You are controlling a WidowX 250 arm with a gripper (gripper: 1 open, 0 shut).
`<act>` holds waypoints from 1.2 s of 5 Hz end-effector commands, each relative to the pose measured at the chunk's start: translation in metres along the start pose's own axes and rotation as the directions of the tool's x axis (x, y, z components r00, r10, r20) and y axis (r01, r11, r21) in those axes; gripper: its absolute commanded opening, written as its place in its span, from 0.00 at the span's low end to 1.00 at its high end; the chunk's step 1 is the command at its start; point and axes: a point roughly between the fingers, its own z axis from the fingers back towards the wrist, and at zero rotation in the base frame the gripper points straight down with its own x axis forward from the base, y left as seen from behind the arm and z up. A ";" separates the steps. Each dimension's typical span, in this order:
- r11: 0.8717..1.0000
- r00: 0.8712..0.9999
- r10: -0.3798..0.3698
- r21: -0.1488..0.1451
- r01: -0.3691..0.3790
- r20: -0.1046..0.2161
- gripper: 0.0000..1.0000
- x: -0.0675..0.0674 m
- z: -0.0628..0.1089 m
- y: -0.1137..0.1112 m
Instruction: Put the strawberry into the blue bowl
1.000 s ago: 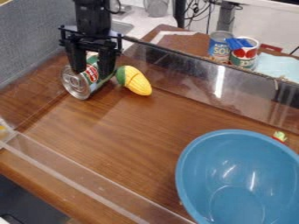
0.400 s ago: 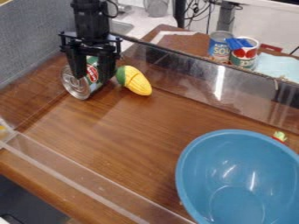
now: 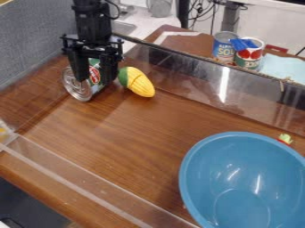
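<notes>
My black gripper (image 3: 94, 78) points straight down at the back left of the wooden table. Its fingers are down at the red label of a tin can, which shows only partly between them. Right beside the fingers the green tin can (image 3: 81, 86) lies on its side with its silver end facing me. I cannot tell whether the fingers touch the can. The blue bowl (image 3: 238, 156) is large, round and light blue. It stands at the front right, far from the gripper, with nothing in it.
A yellow corn cob (image 3: 141, 83) with a green end lies just right of the gripper. Clear plastic walls (image 3: 226, 85) fence the table at the back and front. Beyond the back wall stand two tins (image 3: 236, 50). A tiny green bit (image 3: 284, 137) lies by the bowl's far rim.
</notes>
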 end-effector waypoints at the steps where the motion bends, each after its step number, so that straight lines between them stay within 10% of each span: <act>1: 1.000 0.998 0.007 0.006 -0.007 0.062 1.00 0.005 0.018 0.006; 6: 0.999 0.998 -0.016 -0.036 0.018 0.063 1.00 0.004 0.018 0.007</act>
